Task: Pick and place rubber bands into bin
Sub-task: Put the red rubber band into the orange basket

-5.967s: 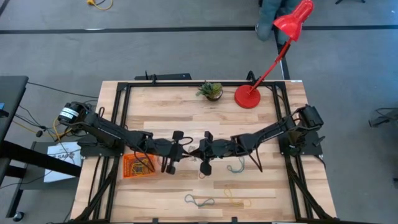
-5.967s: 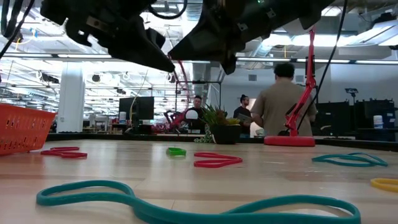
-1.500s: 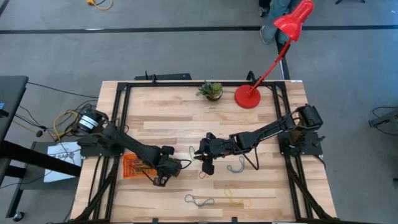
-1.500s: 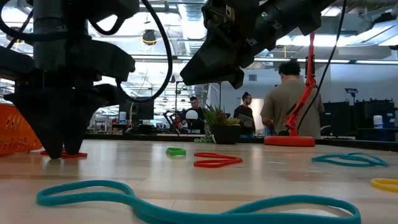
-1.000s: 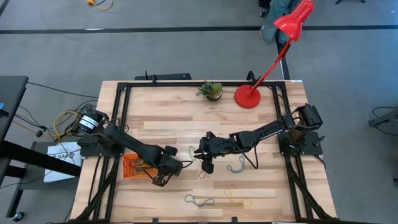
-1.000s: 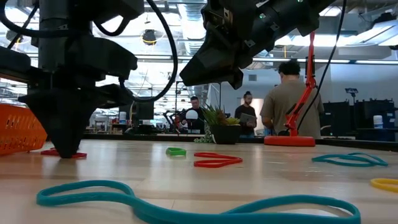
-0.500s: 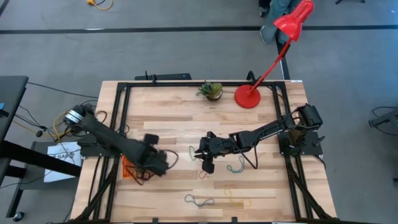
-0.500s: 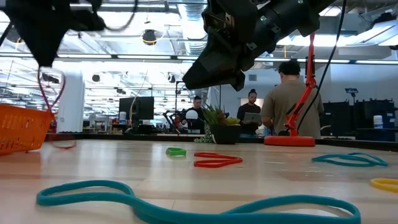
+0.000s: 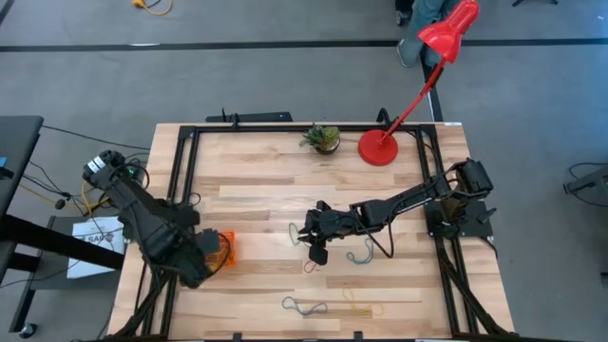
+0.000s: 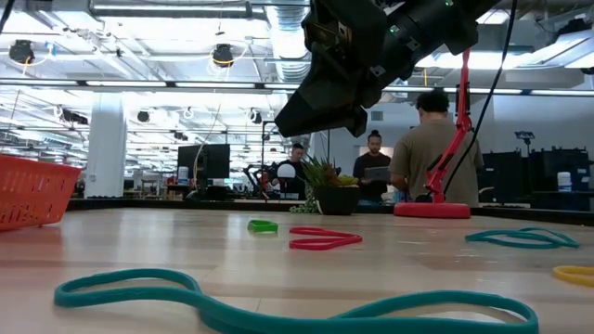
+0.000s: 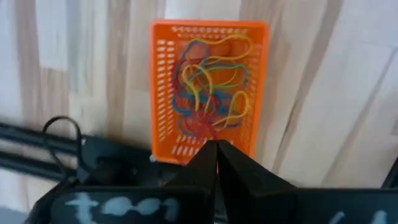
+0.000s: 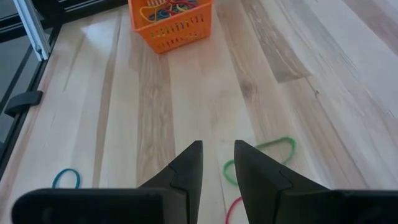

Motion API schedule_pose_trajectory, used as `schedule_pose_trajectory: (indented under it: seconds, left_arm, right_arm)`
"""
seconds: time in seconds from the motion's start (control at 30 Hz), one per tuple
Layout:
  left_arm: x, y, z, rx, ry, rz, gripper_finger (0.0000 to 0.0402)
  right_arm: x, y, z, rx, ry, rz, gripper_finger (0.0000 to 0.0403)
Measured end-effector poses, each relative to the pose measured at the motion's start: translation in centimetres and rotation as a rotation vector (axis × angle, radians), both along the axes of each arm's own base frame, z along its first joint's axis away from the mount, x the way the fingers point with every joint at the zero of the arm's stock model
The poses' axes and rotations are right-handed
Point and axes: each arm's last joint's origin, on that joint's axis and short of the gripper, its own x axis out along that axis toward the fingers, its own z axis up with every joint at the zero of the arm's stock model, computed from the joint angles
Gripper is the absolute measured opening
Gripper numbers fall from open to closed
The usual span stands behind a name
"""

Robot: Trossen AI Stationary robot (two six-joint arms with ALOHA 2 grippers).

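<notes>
The orange bin (image 11: 208,87) sits near the table's left edge and holds several tangled rubber bands; only its corner (image 9: 224,247) shows in the high view, under my left arm. My left gripper (image 11: 216,147) is shut, above the bin's end. My right gripper (image 12: 217,155) hovers open above mid-table (image 9: 313,239), over a green band (image 12: 261,152) and a red band (image 12: 233,208) that lie flat. More loose bands lie on the wood: grey-blue (image 9: 361,255), grey-green (image 9: 304,306) and yellow (image 9: 361,306). My left gripper is shut on a red rubber band (image 11: 200,129), whose strands run up to the fingertips. The fingers come from above, pointing down. The band hangs below them into the bin, among the other bands. The pinch point itself is hidden by the fingertips.
A potted plant (image 9: 323,139) and the red lamp's round base (image 9: 377,147) stand at the far edge. A black frame runs around the table. In the low view a big teal band (image 10: 278,301) lies nearest; people stand in the room behind.
My left gripper, shut on a red band beside the bin, has lifted it clear of the table and swung toward the left edge until it is over the bin, leaving the low view. The band now hangs into the bin.
</notes>
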Motion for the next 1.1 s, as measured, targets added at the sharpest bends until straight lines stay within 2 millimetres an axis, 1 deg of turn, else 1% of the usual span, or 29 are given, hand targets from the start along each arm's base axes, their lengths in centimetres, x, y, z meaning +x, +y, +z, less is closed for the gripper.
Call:
schedule_pose_trajectory:
  seconds: [0.13,0.33,0.43,0.57,0.7,0.8,0.9,1.1]
  left_arm:
    - [0.0,-0.5,-1.4,0.068,-0.032,-0.035,0.0]
    - [-0.2,0.3,-3.8,0.145,-0.008,-0.01,0.001]
    - [-0.4,0.7,-4.9,0.175,0.015,0.013,0.0026]
    - [-0.1,0.9,-6.1,0.165,0.002,0.026,0.0056]
    - [0.1,1.0,-6.7,0.155,-0.007,0.001,0.0084]
    - [0.3,0.9,-6.9,0.141,-0.02,-0.04,0.0097]
    - [0.8,0.7,-6.9,0.157,-0.093,-0.079,0.01]
    - [2.8,-0.1,-6.5,0.244,-0.414,-0.112,0.01]
  right_arm:
    - [0.0,0.0,0.0,0.0,0.0,0.0,0.0086]
    - [0.0,0.0,0.0,0.0,0.0,0.001,0.0086]
    - [0.0,0.0,0.0,0.0,0.0,0.001,0.0086]
    - [0.0,0.0,0.0,0.0,0.0,0.001,0.0086]
    - [0.0,0.0,0.0,0.0,0.0,0.001,0.0086]
    - [0.0,0.0,0.0,0.001,0.0,0.0,0.0086]
    - [-0.1,0.0,-0.1,0.019,0.015,-0.016,0.0086]
    - [-1.0,-0.2,-1.1,0.06,0.161,-0.082,0.0086]
